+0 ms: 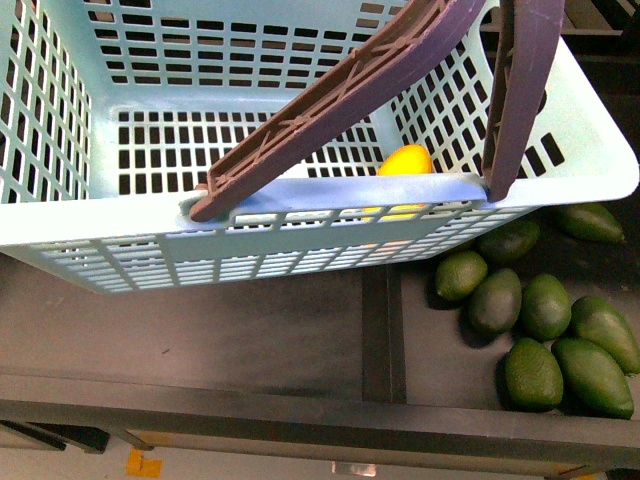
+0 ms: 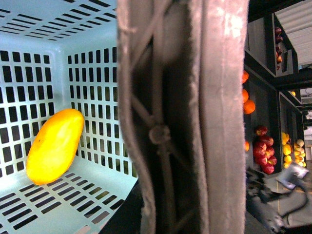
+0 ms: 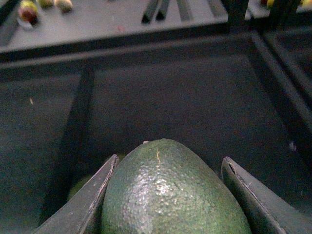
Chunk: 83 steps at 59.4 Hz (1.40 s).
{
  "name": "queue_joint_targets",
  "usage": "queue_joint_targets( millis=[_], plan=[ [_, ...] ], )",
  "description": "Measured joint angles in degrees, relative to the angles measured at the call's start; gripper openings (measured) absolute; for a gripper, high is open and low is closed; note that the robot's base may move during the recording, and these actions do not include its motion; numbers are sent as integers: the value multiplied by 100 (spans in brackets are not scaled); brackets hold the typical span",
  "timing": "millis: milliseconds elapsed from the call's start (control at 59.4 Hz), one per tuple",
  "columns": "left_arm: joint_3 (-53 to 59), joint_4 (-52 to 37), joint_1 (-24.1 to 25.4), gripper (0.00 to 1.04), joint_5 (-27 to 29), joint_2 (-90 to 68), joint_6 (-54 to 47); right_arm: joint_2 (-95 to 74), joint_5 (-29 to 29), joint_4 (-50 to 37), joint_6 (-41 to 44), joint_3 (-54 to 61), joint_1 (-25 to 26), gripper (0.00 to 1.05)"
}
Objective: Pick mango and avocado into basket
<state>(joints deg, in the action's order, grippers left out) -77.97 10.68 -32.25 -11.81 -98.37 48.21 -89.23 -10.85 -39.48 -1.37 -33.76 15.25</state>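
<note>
While the right jaws clasp the avocado (image 3: 170,192), the basket's (image 1: 100,228) handle (image 2: 219,122) blocks sight of the left jaws' state.

Yellow-orange mango (image 2: 53,146) lying tilted in the teal basket (image 1: 300,235), bumpy dark-green avocado (image 3: 170,200) sits inside the right gripper (image 3: 170,160).

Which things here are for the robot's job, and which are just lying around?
For the job: mango, basket, avocado.
Just lying around: other avocados, oranges, red fruit.
</note>
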Motion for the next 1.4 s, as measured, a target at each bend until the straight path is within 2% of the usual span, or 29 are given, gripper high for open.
queue_joint_targets(
  millis=[202, 421, 589, 859, 1179, 1246, 1280, 1398],
  plan=[
    [0, 0, 0, 13, 4, 0, -2, 721, 564, -24, -426, -144, -767, 55],
    [0, 0, 0, 13, 13, 0, -4, 118, 1355, -212, -887, -822, -1956, 55],
    [0, 0, 0, 13, 0, 0, 9, -345, 1609, -258, -1123, -1375, -2610, 55],
    [0, 0, 0, 13, 4, 0, 0, -1147, 1799, -254, -1307, -2035, -3366, 55],
    [0, 13, 109, 13, 306, 0, 4, -1694, 2094, -127, -1604, -2531, -3733, 55],
    [0, 20, 120, 13, 306, 0, 7, -1727, 2098, -98, -1606, -2533, -3764, 64],
    [0, 20, 125, 13, 310, 0, 7, -1757, 2094, -79, -1624, -2531, -3788, 72],
    [0, 20, 122, 13, 256, 0, -33, -1777, 2094, -66, -1716, -2494, -3834, 93]
  ],
)
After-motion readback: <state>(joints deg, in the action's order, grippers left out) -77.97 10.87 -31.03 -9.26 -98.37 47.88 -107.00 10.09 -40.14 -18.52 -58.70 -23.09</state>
